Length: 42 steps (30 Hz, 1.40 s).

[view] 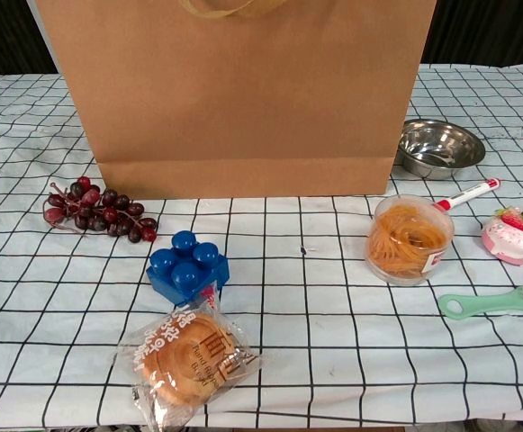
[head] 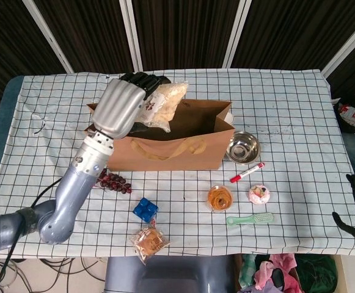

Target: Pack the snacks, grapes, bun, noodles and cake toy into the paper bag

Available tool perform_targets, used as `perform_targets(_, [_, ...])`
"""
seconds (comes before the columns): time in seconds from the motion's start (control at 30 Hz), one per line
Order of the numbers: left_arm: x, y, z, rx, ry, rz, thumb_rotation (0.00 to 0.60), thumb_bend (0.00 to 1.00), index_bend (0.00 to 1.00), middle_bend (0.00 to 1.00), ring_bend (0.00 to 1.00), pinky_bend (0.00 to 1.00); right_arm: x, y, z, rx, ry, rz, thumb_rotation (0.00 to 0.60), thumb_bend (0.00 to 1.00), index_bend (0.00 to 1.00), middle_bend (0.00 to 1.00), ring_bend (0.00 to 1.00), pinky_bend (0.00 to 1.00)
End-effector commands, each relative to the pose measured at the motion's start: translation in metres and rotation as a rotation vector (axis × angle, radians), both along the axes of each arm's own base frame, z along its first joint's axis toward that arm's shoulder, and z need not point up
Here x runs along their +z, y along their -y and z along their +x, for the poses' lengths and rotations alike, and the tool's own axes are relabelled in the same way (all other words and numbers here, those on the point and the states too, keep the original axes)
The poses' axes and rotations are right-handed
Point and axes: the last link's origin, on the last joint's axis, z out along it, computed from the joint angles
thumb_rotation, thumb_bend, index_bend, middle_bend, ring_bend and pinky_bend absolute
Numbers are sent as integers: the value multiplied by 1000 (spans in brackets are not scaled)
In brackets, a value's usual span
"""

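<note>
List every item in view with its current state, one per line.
paper bag: upright, mouth open
snack bag: held above the bag's mouth
left hand: gripping the snack bag
grapes: lying on table
bun: wrapped, on table
noodles: cup upright
cake toy: upright
bowl: empty

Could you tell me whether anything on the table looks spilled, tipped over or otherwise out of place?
Nothing stands out. The paper bag stands upright and open, the left robot hand holds the snack packet above its opening, and the grapes, bun, noodle cup and cake toy lie intact on the cloth.
</note>
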Motion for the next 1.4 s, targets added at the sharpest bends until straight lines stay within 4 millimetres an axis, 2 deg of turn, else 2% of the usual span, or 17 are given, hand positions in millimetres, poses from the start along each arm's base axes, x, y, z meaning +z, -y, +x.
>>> perform_targets(0.03, [-17,-12,6,28,-37,-12,600,227,225,313,239,401,1,0,-2,-5,0,-4,600,188,81,87,189,250])
perform_targets(0.1, [-22,-17,4,49,-60,-15,600,98,158,230,144,376,2,0,-3,-9,0,-2,600,187,81,87,189,250])
perform_targets(0.17, [-27,-19,3,66,-85,-38,600,26,107,154,65,325,1,0,-4,-11,-2,0,600,188,81,87,189,250])
perform_targets(0.3, [-29,-14,1,85,-115,-108,600,0,70,71,0,241,0,1,-3,-8,-1,3,600,188,81,87,189,250])
perform_targets(0.47, [-21,-9,-4,95,-123,-135,600,0,69,70,0,207,0,0,-1,-2,1,3,600,188,82,87,189,250])
perform_targets(0.6, [-5,1,-11,85,-94,-106,600,0,70,90,0,181,-1,0,0,4,0,5,600,188,82,87,189,250])
perform_targets(0.73, [17,22,-36,82,-95,-26,600,0,84,117,0,182,-3,0,1,6,-4,9,600,189,83,87,189,250])
perform_targets(0.87, [32,50,-84,135,-64,-14,600,0,83,123,3,183,-6,0,1,5,-10,14,600,188,84,87,189,250])
perform_targets(1.03, [39,87,-171,275,-67,-37,600,0,85,125,8,184,-9,0,4,10,-23,14,600,188,84,87,189,250])
perform_targets(1.17, [31,109,-240,395,-67,-100,600,0,85,123,8,184,-9,0,3,5,-31,12,600,188,84,87,189,250])
perform_targets(1.3, [16,119,-291,465,-26,-178,600,0,85,122,9,184,-10,0,4,4,-35,10,600,188,84,87,189,250])
perform_targets(1.4, [2,119,-320,519,-16,-224,600,0,84,122,15,184,-10,0,4,5,-35,9,600,188,84,87,189,250])
